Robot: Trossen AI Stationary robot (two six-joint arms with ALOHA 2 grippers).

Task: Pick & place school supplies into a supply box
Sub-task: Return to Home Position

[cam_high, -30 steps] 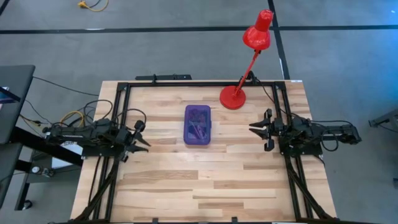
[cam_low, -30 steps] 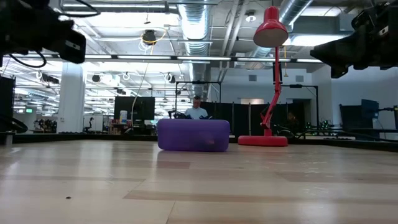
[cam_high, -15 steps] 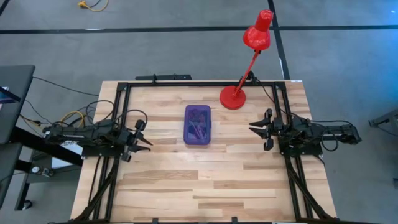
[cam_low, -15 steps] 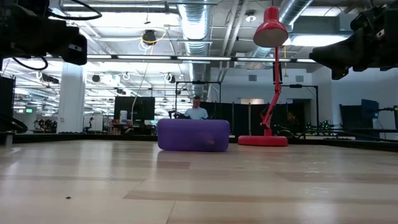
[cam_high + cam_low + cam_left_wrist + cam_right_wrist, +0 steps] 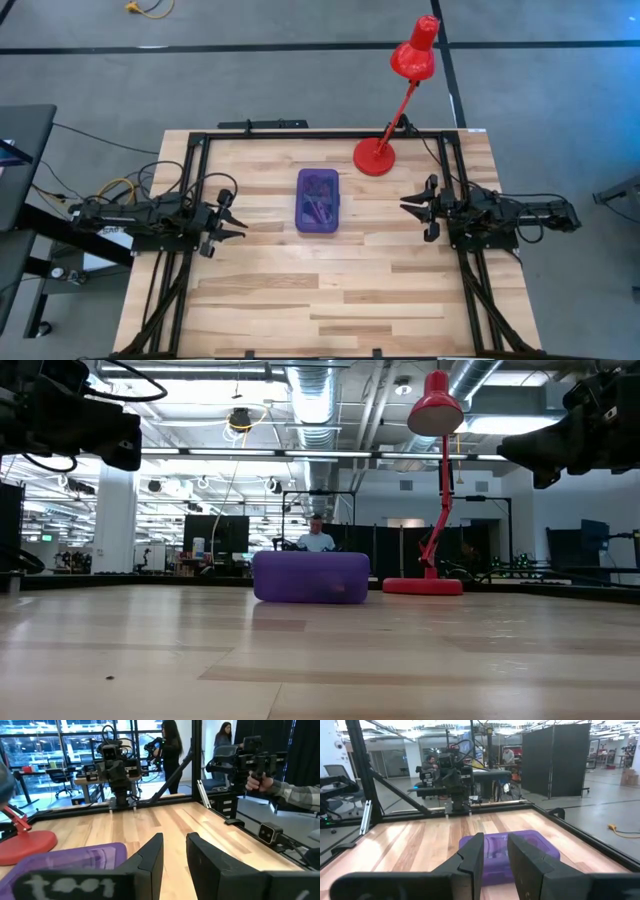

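Fingers (image 5: 152, 855) of left gripper (image 5: 237, 222): narrow gap, nothing held. The gripper hangs at left-centre of the high view, above the light wooden table (image 5: 330, 290). Right gripper (image 5: 405, 207): fingers (image 5: 472, 854) likewise narrowly parted, empty, at right-centre. Translucent purple plastic pencil case (image 5: 318, 200) lies closed at frame centre, between both grippers and apart from each. Dark shapes show dimly through its lid. Red desk lamp (image 5: 375, 157): base stands just upper right of the case.

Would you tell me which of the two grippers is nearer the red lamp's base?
The right gripper: it hovers near the lamp's red base, while the left gripper is beyond the purple box.
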